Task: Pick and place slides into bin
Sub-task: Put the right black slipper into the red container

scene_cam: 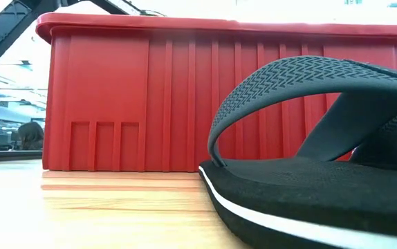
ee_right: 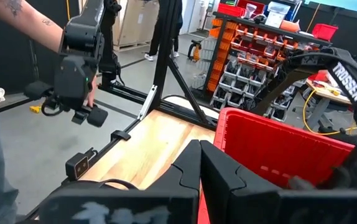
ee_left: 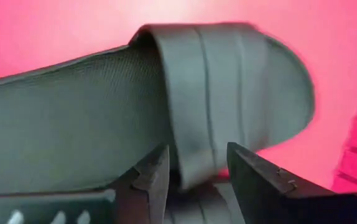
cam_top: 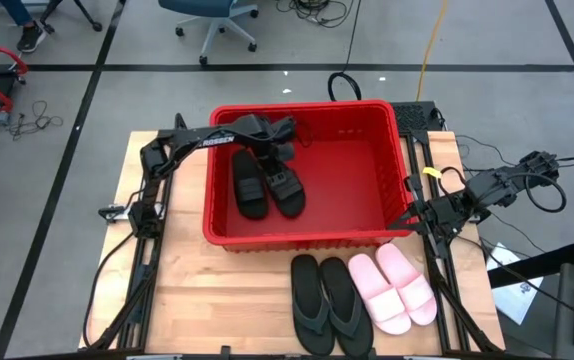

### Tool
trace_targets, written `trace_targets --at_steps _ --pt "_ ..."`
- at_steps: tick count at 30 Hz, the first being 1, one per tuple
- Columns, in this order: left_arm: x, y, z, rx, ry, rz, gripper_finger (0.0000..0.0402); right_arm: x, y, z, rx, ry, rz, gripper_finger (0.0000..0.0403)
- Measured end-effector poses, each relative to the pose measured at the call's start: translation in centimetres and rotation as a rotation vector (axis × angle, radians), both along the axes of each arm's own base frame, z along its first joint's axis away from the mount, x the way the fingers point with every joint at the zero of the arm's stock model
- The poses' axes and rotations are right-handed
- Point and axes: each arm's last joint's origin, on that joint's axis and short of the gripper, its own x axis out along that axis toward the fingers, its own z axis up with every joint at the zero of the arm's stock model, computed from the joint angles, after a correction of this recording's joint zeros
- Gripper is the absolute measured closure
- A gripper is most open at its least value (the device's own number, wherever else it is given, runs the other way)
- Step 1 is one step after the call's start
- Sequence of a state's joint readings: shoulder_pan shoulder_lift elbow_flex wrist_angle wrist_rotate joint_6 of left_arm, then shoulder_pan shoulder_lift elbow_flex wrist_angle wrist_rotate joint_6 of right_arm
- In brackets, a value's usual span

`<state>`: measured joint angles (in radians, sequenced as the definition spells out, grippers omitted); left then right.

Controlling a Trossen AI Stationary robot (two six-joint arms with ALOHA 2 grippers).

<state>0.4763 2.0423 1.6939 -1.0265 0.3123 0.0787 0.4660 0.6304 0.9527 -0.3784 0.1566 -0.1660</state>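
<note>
The left gripper [cam_top: 279,158] hangs inside the red bin [cam_top: 367,236], its fingers [ee_left: 153,180] apart astride the strap of one black wide-strap slide [cam_top: 285,187]; the other [cam_top: 249,184] lies beside it. Black flip-flops [cam_top: 327,303] and pink slides [cam_top: 395,286] lie near the tabletop's [cam_top: 217,300] front edge. The right gripper [cam_top: 414,215] waits at the bin's right wall, fingers together.

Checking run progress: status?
Left gripper open astride black slide's strap, inside bin. Right gripper shut, parked beside bin. Four sandals on table.

red bin [cam_top: 387,190], black slides [cam_top: 265,184], pale pink slides [cam_top: 395,286]
</note>
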Motion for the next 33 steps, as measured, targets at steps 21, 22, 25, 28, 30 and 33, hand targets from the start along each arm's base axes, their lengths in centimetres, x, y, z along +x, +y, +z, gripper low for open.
trace_targets --at_steps 21,22,25,28,30,33 --pt "-8.9 -14.1 19.4 0.321 -0.452 -0.020 0.0245 -0.1 -0.1 1.5 0.018 -0.051 -0.003 0.0403" --pt "-9.3 -15.0 19.8 0.332 -0.467 -0.025 0.0245 -0.1 -0.1 1.7 0.015 -0.041 -0.003 0.0403" --pt "-10.0 -17.3 20.5 0.353 -0.497 -0.028 0.0245 -0.1 0.0 2.3 -0.002 -0.009 -0.003 0.0403" --pt "-10.3 -19.3 20.7 0.353 -0.512 -0.038 0.0245 0.2 0.1 3.1 -0.007 0.006 0.002 0.0403" --pt "-10.4 -20.4 20.7 0.337 -0.519 -0.060 0.0245 0.4 0.2 3.5 -0.015 0.026 0.002 0.0403" --pt "-10.6 -22.0 20.7 0.310 -0.532 -0.097 0.0245 0.7 0.4 3.7 -0.002 0.109 -0.006 0.0403"
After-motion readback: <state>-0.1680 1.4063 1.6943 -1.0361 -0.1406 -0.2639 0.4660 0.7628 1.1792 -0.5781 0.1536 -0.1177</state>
